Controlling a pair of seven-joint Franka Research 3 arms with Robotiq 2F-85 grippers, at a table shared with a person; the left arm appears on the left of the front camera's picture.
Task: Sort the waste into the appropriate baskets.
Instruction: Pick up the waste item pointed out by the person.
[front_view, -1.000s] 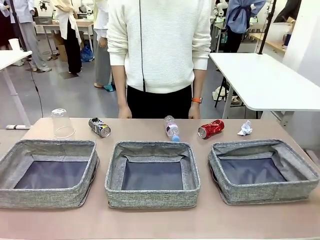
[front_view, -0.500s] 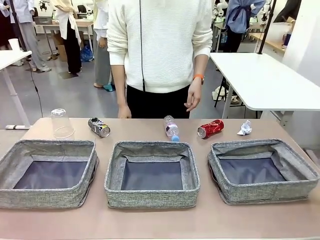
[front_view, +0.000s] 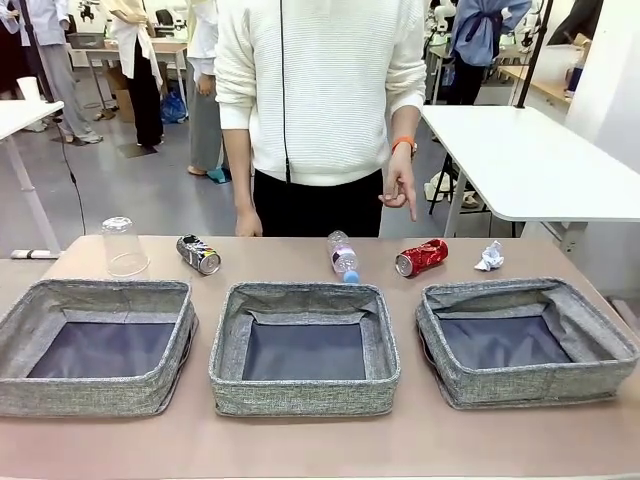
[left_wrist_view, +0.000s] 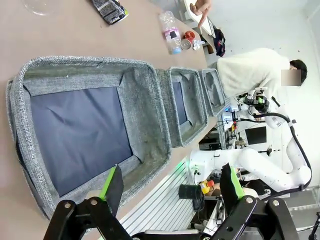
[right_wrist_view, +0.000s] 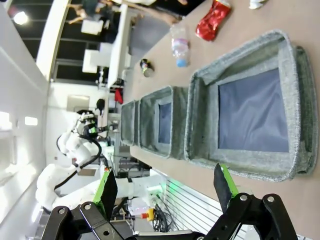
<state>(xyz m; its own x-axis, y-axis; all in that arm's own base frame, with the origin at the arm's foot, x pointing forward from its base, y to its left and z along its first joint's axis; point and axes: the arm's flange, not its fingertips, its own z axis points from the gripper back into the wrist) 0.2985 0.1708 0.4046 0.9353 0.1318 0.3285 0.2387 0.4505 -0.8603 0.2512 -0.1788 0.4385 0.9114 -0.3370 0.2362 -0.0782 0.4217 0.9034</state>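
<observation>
On the table (front_view: 320, 445), all waste (front_view: 421, 258) lies beyond three empty baskets (front_view: 304, 292) (nothing sorted yet), while left end effector (left_wrist_view: 169, 175) and right end effector (right_wrist_view: 164, 177) gape, empty.

Far ahead of the left gripper (left_wrist_view: 170, 175), the clear plastic cup (left_wrist_view: 40, 6) and the dark printed can (left_wrist_view: 110, 9) are cut off by the view's top edge.

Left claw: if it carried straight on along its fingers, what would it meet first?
Probably the nearest grey basket: the open left claw looks straight at its inner wall and dark base, nothing between. Depth is unclear, so the rim may come first.
</observation>
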